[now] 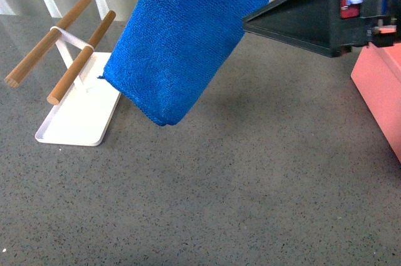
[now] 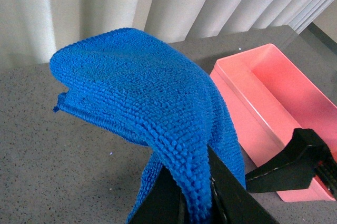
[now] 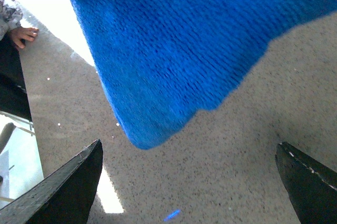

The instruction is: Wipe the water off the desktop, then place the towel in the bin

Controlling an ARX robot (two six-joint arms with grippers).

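Well, we see the blue towel (image 1: 182,40) up in the air, hanging down over the worktop (image 1: 250,203) and not touching it. Our left claw (image 2: 196,184) is shut tight on one end of the towel (the fluffy cloth is squeezed between its two black fingers), and the rest flops over in a thick fold.

Our right claw (image 3: 188,147) is wide open. Its two black fingers (image 3: 63,187) stand far apart, with the towel's loose end hanging in front of them and the speckled grey worktop behind. From the front, this claw comes in from the right, and one finger points at the towel, near it. We cannot tell if it touches.

The pink bin (image 2: 295,97) sits on the worktop, off to the right of the towel, so the towel is beside the bin and not in it. On the left lies a flat white tray (image 1: 75,128) with two sloping wooden rods (image 1: 81,59) above it. The towel hangs between the tray and the bin.
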